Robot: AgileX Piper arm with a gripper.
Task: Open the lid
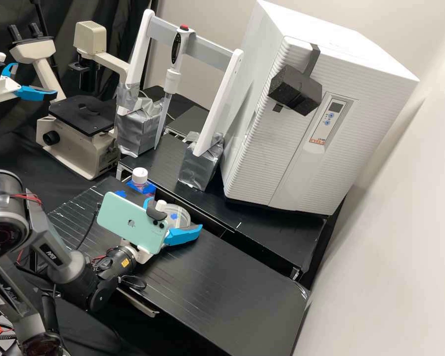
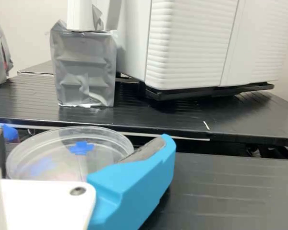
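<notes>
Because the dish [image 1: 184,217] looks like thin, clear plastic, I judge it light, fairly stiff and slick, and likely to crack or skate off if I squeeze hard. It lies between my fingers [image 2: 129,189], low over the bench [image 1: 222,277], with the lid [image 2: 103,141] on it and a cross of blue tape [image 2: 81,147] on top. I have the two of them spread wide, one to each side of that round rim, a dark pad [image 2: 146,149] close beside it; whether either pad truly touches the plastic, I cannot tell, and I would not call it pinched. The place to take hold, I think, is the lid's own edge, at two opposite points, high enough that I leave the lower half alone; too low and the whole dish would come up with me. A gentle, even squeeze should do, then a straight lift, since a tilt could make the lid bind or slip from the pads. Beyond my fingers on one side stands a white-capped bottle [image 1: 139,176], near enough that a wide swing that way might knock it.
</notes>
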